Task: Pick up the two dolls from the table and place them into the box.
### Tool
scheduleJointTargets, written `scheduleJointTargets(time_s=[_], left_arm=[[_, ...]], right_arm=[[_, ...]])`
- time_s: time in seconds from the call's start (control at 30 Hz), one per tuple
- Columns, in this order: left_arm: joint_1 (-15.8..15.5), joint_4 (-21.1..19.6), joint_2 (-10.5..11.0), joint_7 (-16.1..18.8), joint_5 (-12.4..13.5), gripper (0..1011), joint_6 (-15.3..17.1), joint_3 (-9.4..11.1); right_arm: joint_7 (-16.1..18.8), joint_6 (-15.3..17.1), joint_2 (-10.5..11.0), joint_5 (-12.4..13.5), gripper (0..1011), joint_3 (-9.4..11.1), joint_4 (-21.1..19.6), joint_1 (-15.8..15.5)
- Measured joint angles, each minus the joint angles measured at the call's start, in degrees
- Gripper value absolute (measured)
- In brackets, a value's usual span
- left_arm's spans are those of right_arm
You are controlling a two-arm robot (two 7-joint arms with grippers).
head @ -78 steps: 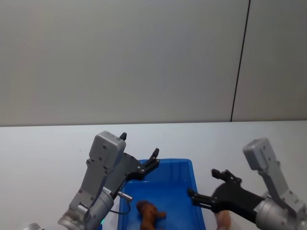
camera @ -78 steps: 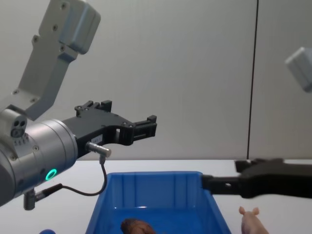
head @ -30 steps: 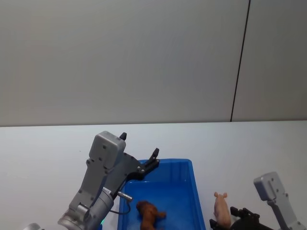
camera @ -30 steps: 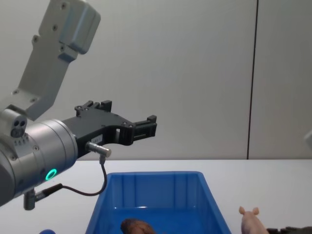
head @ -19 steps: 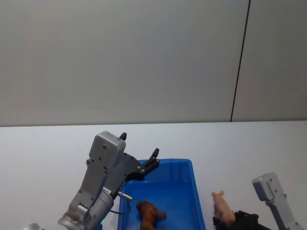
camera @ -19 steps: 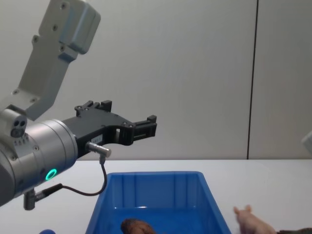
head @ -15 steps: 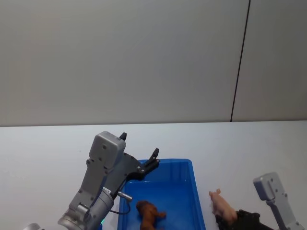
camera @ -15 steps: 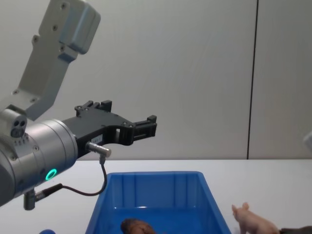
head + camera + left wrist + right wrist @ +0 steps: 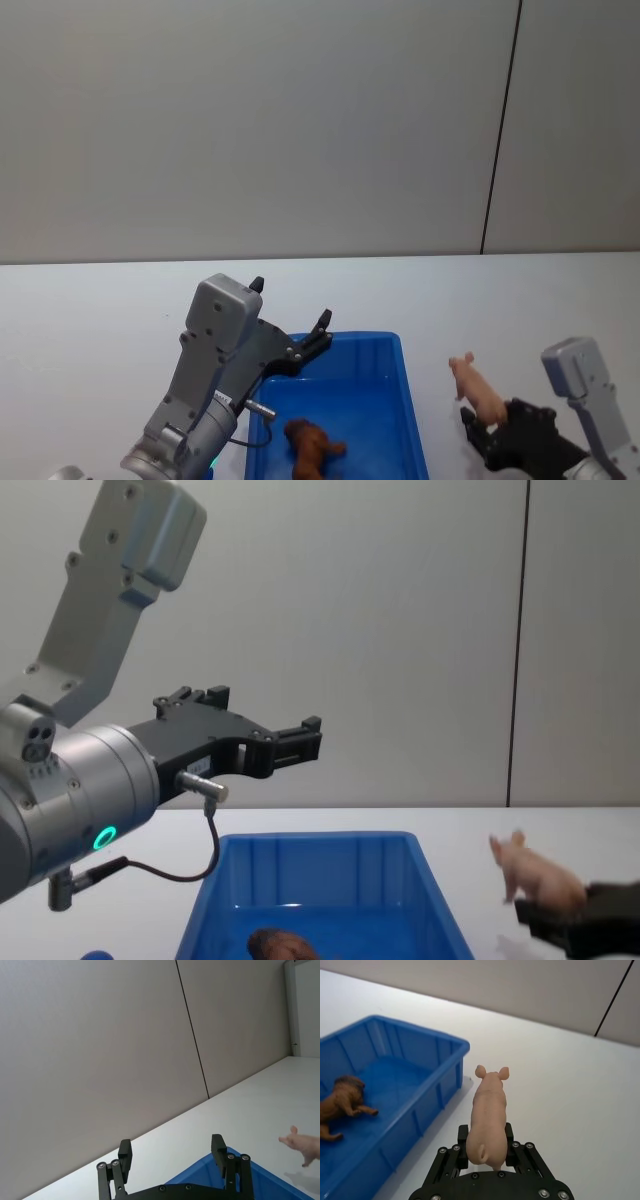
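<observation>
Pig figurine (image 9: 487,1105) of pale pink plastic is pinched at its rear between the fingers of the right gripper (image 9: 486,1136). It is held above the plain white tabletop (image 9: 560,1085), just right of the bright blue rectangular plastic bin (image 9: 422,1031), with its snout pointing far. Brown plastic lion figurine (image 9: 310,447) with shaggy mane lies on the bin's floor, toward the near left. Left gripper (image 9: 171,1147) hangs over the bin's far left corner, fingers spread apart

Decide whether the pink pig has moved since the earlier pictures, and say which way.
Yes. The pig, gripped by the right gripper, has lifted off the table, rising beside the right wall of the blue box; it remains outside the box.
</observation>
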Motion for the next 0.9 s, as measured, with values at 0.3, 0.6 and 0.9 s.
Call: scheduleJointTargets(time_s=[0.3, 0.6, 0.9], left_arm=[[0.0, 0.0, 0.0, 0.0, 0.0, 1001, 0.0, 0.0], [0.0, 0.0, 0.0, 0.0, 0.0, 1001, 0.0, 0.0], [0.0, 0.0, 0.0, 0.0, 0.0, 1001, 0.0, 0.0]], right_arm=[[2.7, -1.9, 0.2, -1.7, 369, 0.2, -2.7, 1.3], [7.9, -1.1, -1.0, -2.4, 369, -0.3, -3.3, 4.0], [14.0, 2.3, -4.2, -2.9, 369, -2.0, -0.1, 8.4]])
